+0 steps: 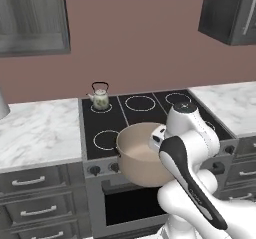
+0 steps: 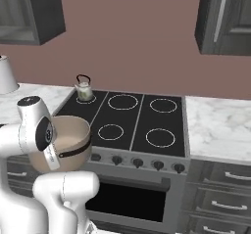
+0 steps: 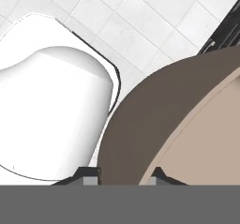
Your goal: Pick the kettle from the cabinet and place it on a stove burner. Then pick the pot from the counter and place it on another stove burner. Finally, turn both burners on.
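The tan pot [image 1: 136, 158] hangs in the air just in front of the cooktop's front left corner, tilted a little. My gripper [image 3: 121, 174] is shut on its rim, one finger inside the wall and one outside. From the other side the pot [image 2: 68, 136] sits against my white arm, level with the knob row. The small floral kettle [image 1: 100, 98] stands upright on the back left burner [image 2: 86, 99]. The front left burner [image 1: 106, 139] is bare, partly behind the pot. A dark wall cabinet [image 2: 225, 17] with a silver bar handle hangs at upper right.
The black cooktop [image 2: 137, 120] carries several bare burner rings, with dark knobs [image 2: 137, 162] along its front. White marble counter [image 1: 35, 128] lies on both sides. A paper-towel roll [image 2: 6, 76] stands far left. Grey drawers [image 1: 30, 183] are below, and an oven door under the stove.
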### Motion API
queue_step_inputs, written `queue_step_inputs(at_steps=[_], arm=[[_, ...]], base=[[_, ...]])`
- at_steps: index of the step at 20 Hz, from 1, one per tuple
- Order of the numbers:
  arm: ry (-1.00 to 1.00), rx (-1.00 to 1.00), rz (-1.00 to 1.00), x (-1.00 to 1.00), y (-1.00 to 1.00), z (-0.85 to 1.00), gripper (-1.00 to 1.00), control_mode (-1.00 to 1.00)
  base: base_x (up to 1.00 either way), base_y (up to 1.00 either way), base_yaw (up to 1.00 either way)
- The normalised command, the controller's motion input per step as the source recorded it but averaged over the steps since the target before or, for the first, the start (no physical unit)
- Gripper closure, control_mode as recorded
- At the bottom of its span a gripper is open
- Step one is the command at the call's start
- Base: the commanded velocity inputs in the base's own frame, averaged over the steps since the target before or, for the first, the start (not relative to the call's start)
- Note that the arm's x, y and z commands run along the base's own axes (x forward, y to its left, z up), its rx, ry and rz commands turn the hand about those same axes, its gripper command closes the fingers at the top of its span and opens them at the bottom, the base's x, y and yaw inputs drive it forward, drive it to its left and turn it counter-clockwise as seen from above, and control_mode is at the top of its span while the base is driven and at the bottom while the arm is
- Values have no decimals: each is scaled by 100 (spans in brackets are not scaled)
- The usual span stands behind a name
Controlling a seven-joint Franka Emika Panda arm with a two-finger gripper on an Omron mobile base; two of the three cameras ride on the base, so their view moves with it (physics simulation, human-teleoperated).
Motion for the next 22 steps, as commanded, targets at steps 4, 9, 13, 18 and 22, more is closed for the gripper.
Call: queue_step_inputs(at_steps=[4, 9, 13, 18, 22], arm=[[0, 0, 0, 0, 0, 0, 100, 100], [0, 0, 0, 0, 0, 0, 100, 100], [0, 0, 0, 0, 0, 0, 100, 100], [0, 0, 0, 0, 0, 0, 100, 100], [0, 0, 0, 0, 0, 0, 100, 100]], base=[[32, -36, 6], [39, -38, 7], [42, -37, 8], [38, -32, 10], [26, -25, 13]])
